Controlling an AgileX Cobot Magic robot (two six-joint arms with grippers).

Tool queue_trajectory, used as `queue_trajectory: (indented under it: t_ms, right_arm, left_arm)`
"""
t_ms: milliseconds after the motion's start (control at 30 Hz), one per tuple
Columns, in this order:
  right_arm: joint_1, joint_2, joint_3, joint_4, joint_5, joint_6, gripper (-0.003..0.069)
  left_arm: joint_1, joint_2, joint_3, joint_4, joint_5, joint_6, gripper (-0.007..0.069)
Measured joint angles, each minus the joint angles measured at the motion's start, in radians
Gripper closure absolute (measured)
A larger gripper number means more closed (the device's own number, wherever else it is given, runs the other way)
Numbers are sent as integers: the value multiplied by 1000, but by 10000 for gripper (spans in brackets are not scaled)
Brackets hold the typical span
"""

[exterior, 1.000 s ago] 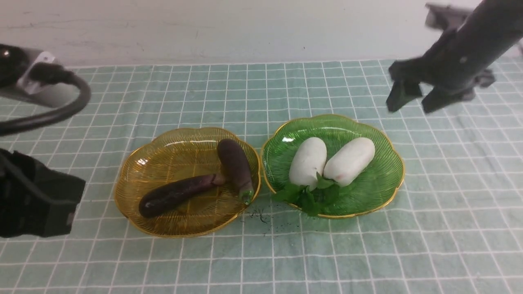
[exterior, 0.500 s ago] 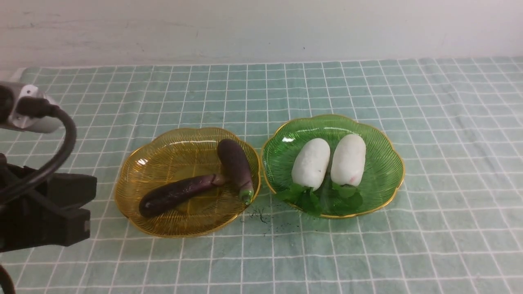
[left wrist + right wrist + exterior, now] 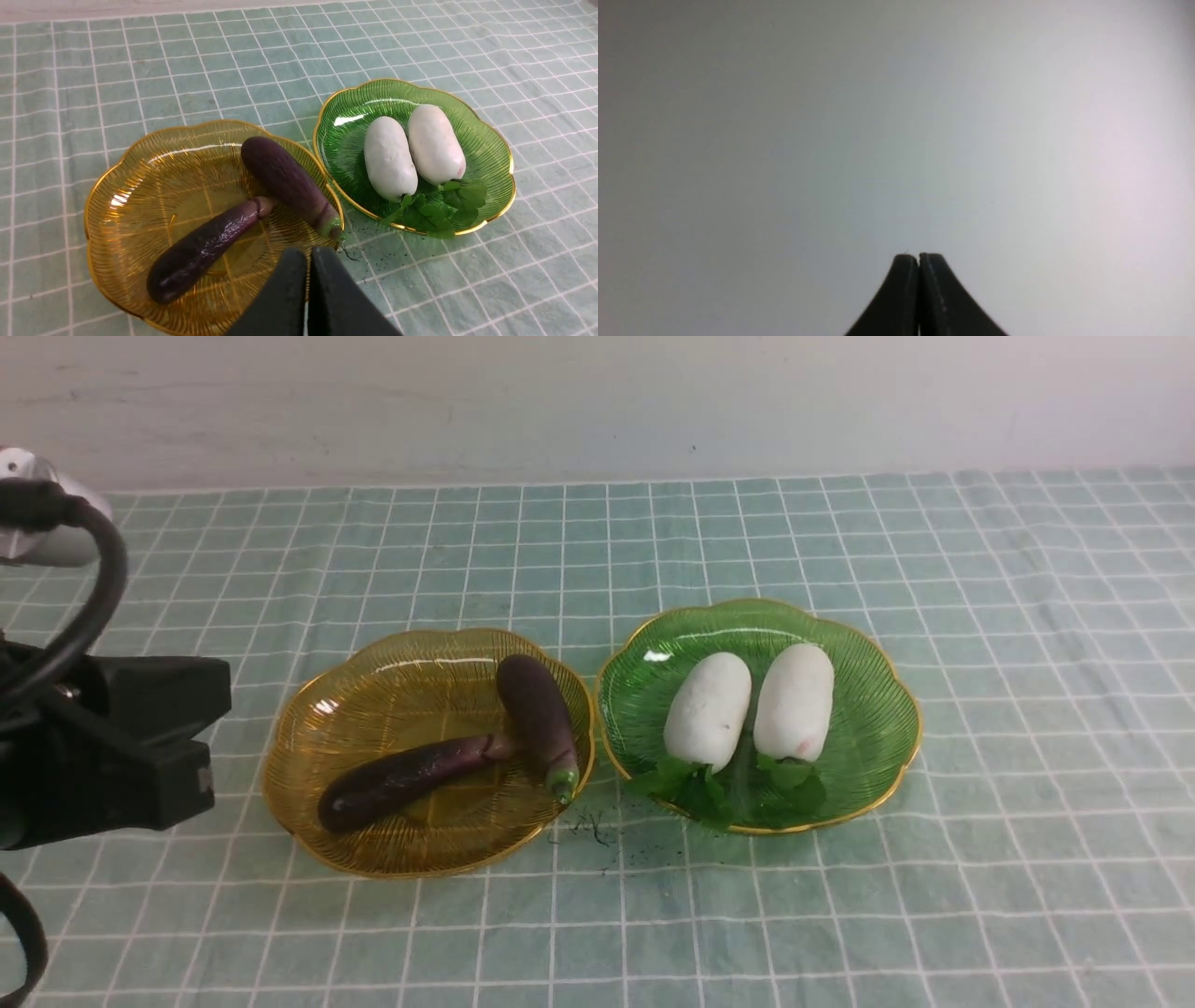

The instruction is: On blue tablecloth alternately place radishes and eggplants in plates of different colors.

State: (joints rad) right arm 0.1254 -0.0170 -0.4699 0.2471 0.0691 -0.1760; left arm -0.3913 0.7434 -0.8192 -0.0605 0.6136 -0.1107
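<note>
Front view: the right arm is gone from it. A second ago it hung beyond the green plate (image 3: pixel 896 691) with its jaws apart. In the right wrist view the right gripper (image 3: pixel 918 257) is now pressed shut on nothing and faces a blank pale surface. The radish on that side (image 3: pixel 794 702) lay slanted then; now it lies straight alongside the other radish (image 3: pixel 707 709), and I can't tell whether they touch. I read this as release and retreat, with the last radish delivered.

Left gripper (image 3: pixel 308 255) has its fingers together and is empty. It sits out to the left of the amber plate (image 3: pixel 373 681), apart from it, and has crept up a little.

Containers on the blue tablecloth (image 3: pixel 1027 616):
- green plate — both radishes, with their leaves (image 3: pixel 728 793) towards me at the near rim.
- amber plate — two eggplants. The long eggplant (image 3: pixel 406 782) lies across the middle. The shorter eggplant (image 3: pixel 537 709) lies along the side nearest the green plate, green cap at the rim. The long one's stem end meets its flank.

Nothing is loose on the cloth but dark specks (image 3: pixel 597 831) between the plates. In my judgement the sorting is done.
</note>
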Motion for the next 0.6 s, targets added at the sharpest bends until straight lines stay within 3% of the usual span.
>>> queue_trajectory:
  t_ms: [600]
  right_arm:
    - [0,0,11,1,-55,-6,673]
  left_arm:
    - [0,-443,287,-5,-42,9,632]
